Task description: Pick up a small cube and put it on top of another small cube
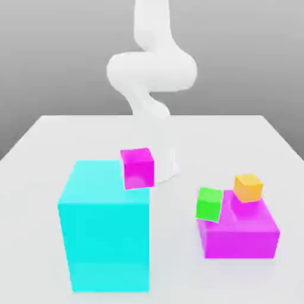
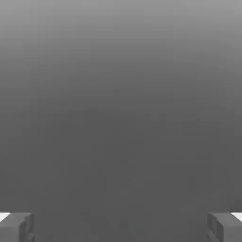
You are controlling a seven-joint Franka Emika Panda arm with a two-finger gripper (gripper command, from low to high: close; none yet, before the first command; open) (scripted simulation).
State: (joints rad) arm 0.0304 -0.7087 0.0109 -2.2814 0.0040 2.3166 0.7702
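Big cyan block (image 1: 105,228) nearest; jaws (image 2: 121,227) apart, empty, nothing between; lower squarely over small magenta cube (image 1: 138,168) before closing.

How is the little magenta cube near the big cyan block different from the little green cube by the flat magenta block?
The small magenta cube is pinkish-purple; the small green cube is bright green. The magenta one sits against the tall cyan block, near its upper back edge, while the green one leans against the low magenta block, toward the exterior view's right. The magenta cube looks slightly larger in this view. Both are small, plain, and slightly tilted.
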